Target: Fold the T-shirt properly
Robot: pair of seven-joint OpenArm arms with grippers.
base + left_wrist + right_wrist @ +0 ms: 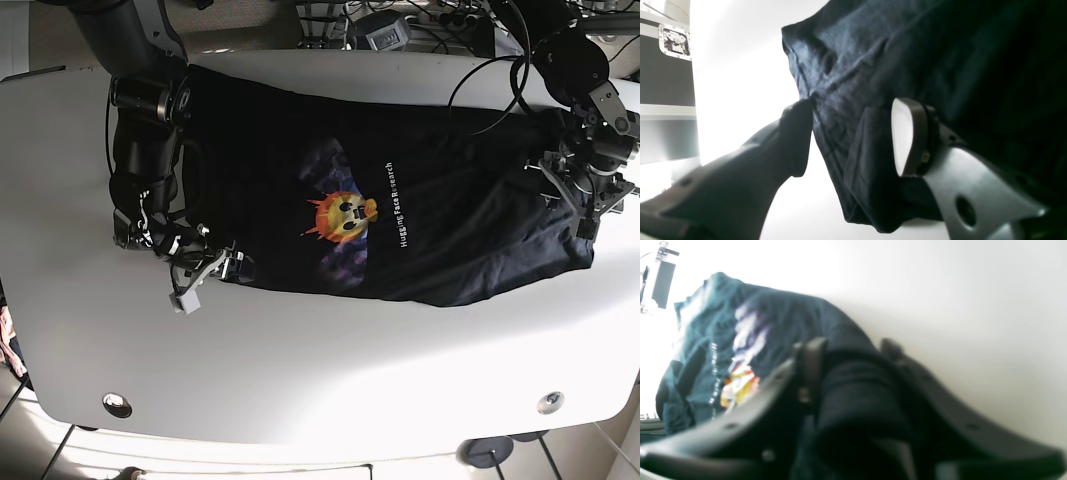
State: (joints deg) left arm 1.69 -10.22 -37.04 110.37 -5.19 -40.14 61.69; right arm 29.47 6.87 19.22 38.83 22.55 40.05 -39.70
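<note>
A black T-shirt with an orange logo lies spread across the white table. My right gripper is at the shirt's near left corner. In the right wrist view its jaws stand around a thick bunch of the dark cloth that fills the gap; the view is blurred. My left gripper is at the shirt's right edge. In the left wrist view its jaws stand apart and empty above the shirt; the right finger's white pad shows bare.
A black case with metal fittings stands beyond the table in the left wrist view. Cables and equipment lie past the table's far edge. Two round holes are near the table's front corners.
</note>
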